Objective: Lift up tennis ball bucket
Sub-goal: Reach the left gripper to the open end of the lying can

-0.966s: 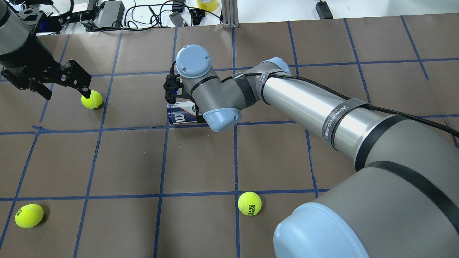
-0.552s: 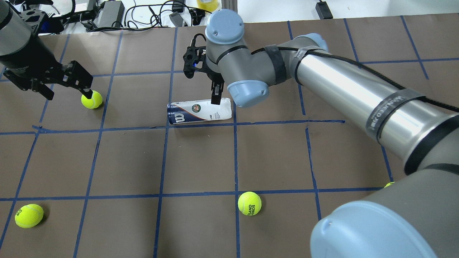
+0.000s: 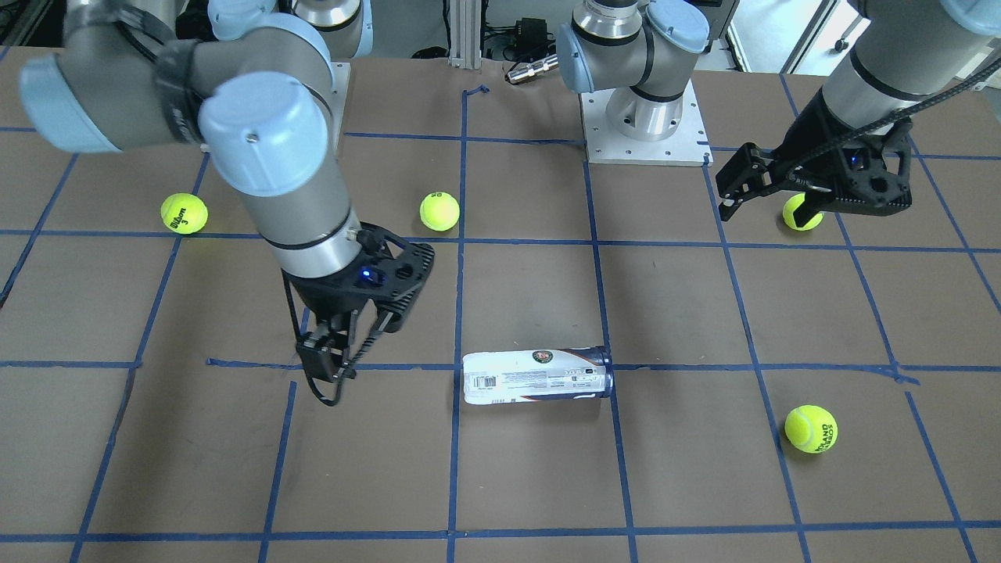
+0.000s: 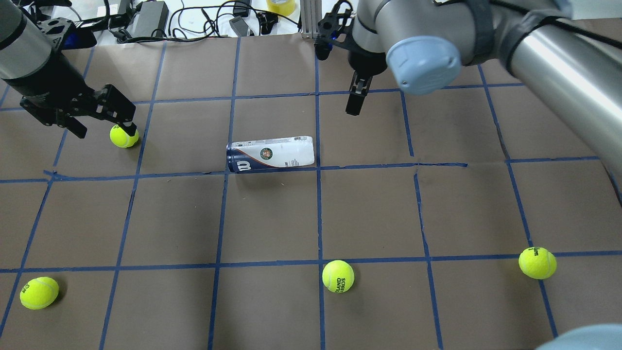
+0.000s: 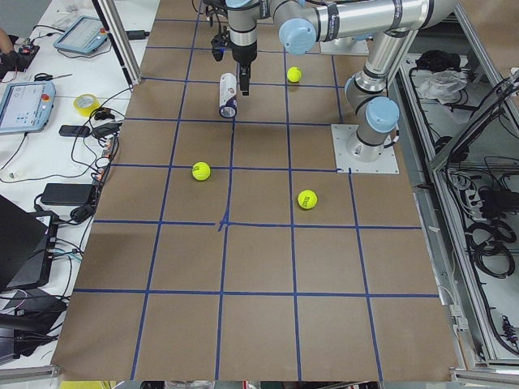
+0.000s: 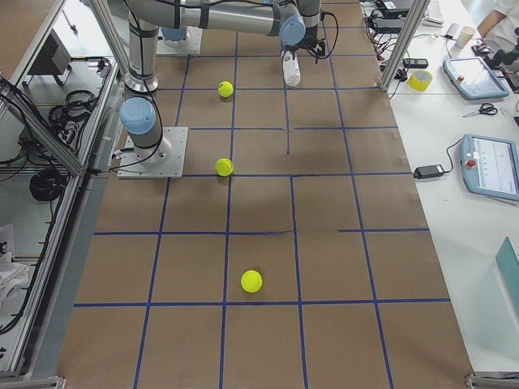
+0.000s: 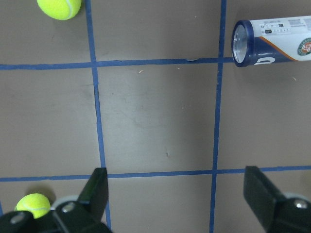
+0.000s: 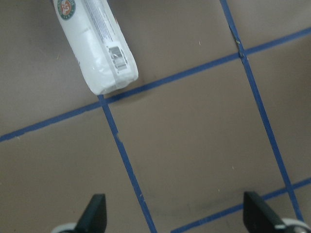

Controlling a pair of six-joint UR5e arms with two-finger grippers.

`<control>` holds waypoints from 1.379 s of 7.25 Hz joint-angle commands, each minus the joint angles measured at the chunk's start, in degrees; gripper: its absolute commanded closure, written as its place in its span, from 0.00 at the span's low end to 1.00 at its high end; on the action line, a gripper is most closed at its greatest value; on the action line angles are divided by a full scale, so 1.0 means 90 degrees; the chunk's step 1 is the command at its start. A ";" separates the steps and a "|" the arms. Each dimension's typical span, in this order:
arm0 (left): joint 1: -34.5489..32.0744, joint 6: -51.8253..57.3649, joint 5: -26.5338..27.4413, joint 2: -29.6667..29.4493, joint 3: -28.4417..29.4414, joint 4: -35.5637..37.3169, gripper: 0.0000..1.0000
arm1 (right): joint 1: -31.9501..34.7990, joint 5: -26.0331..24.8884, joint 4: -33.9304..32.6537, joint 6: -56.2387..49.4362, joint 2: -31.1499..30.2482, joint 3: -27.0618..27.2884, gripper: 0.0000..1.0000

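The tennis ball bucket lies on its side near the table's middle, its navy band toward the robot's left. It also shows in the front view and in both wrist views. Nothing holds it. My right gripper is open and empty, raised above the table beyond the can's white end. Its fingers stand wide apart. My left gripper is open at the far left, with a tennis ball beside one finger.
Loose tennis balls lie at the near left, near middle and near right. Cables, a tape roll and a metal post line the far edge. The arm bases stand on the robot's side.
My right gripper was low over the can, then rose and moved off to the right and farther away. The can stays lying in place. The left gripper has barely shifted.
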 commanded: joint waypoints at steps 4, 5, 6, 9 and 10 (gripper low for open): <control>0.0007 0.0032 -0.1714 -0.0547 -0.1386 0.1826 0.00 | -0.0810 -0.0052 0.1837 0.2314 -0.1656 0.0007 0.00; 0.0007 0.0032 -0.2160 -0.0684 -0.1418 0.2004 0.00 | -0.0810 -0.0062 0.1877 0.3076 -0.1688 0.0007 0.00; 0.0007 0.0041 -0.2532 -0.0879 -0.1437 0.2325 0.00 | -0.0800 -0.0179 0.1809 0.3857 -0.1708 -0.0022 0.00; 0.0007 -0.0017 -0.3198 -0.1630 -0.1476 0.2640 0.00 | -0.0741 -0.0811 0.2159 0.5162 -0.1923 0.0065 0.00; -0.0003 0.0031 -0.3219 -0.1855 -0.1476 0.2805 0.00 | -0.0741 -0.0834 0.2170 0.5541 -0.1991 0.0065 0.00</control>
